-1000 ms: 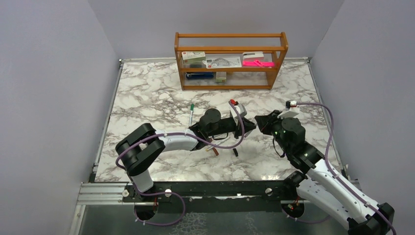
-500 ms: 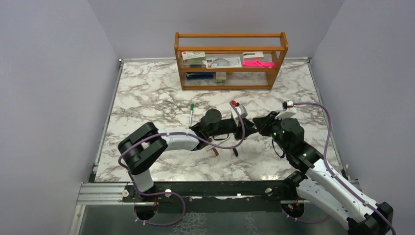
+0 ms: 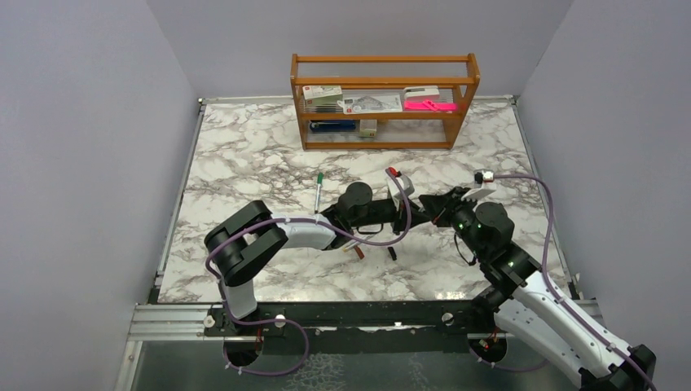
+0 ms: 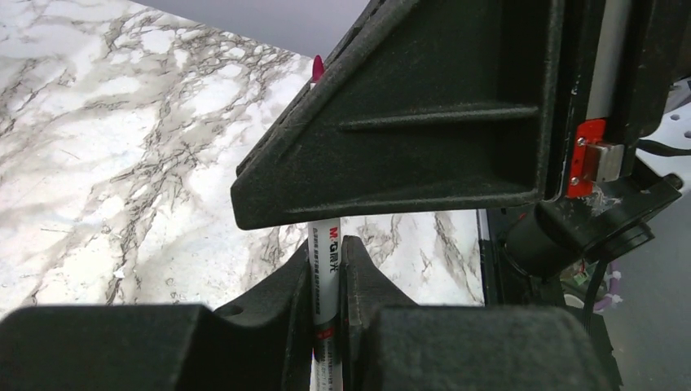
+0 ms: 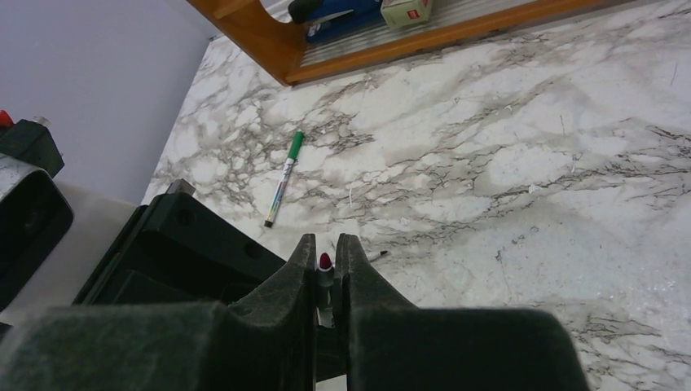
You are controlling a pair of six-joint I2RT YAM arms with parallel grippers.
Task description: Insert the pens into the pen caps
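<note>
Left wrist view: the left gripper (image 4: pixel 327 244) has its jaws pinched narrow on a pen (image 4: pixel 327 273). It's a white barrel with printing on it, sitting right in the slot between the fingers.
Pen axis: it runs straight out of the left jaws, away from the camera, and goes behind the big black finger of the other arm. A red tip (image 4: pixel 317 68) pokes out on the far side, pretty much in line with the barrel.
Right wrist view: the right gripper (image 5: pixel 326 244) is also closed down tight, on a small red-tipped cap (image 5: pixel 324 262) held between its fingers.
Top view: both grippers are nose to nose over the middle of the table (image 3: pixel 244 155), up off the marble. Neither arm is "nearer", since each already has its half.
The relation that matters: pen and cap look to be on one line, left jaws to right jaws, so my guess is the move is just a push along that axis.
Can't tell: the joint itself is hidden behind the right finger, so no idea how far the pen is seated.
Elsewhere: a green-capped pen (image 5: pixel 283 179) lies flat on the table, well off to the left arm's side.
</note>
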